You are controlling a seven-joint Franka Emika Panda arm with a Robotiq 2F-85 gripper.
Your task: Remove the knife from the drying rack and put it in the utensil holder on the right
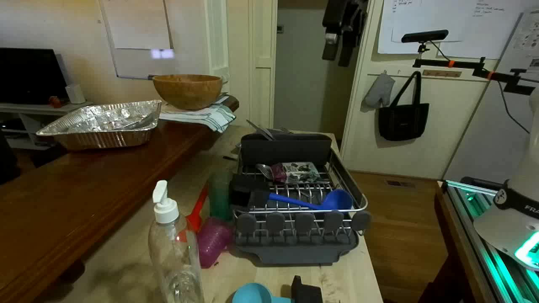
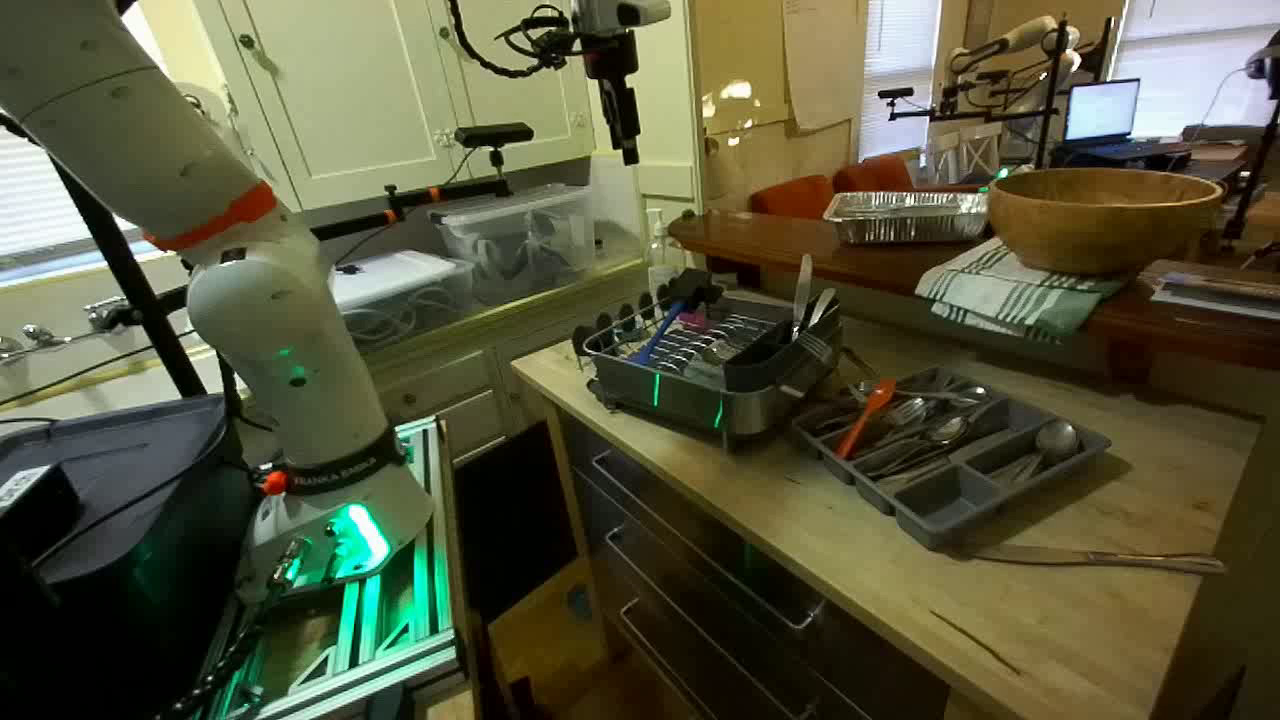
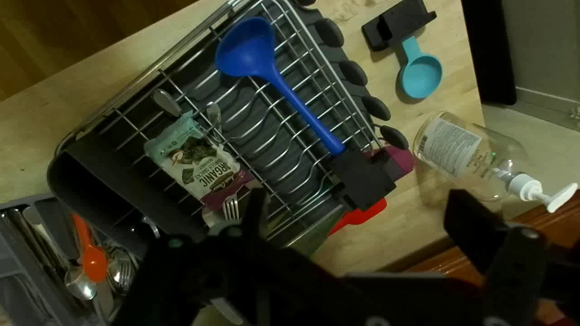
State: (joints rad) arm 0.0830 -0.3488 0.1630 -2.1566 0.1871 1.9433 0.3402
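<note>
The drying rack is dark grey with a wire grid; it also shows in an exterior view and the wrist view. A silver knife stands upright in the rack's dark utensil cup, beside other cutlery. In the wrist view I cannot clearly make out this knife. The utensil holder, a grey compartment tray with cutlery, lies beside the rack; part shows in the wrist view. My gripper is open and empty, high above the rack, also seen in an exterior view and the wrist view.
A second knife lies on the counter by the utensil holder. A blue ladle and snack packet lie in the rack. A pump bottle, teal scoop, foil tray and wooden bowl are nearby.
</note>
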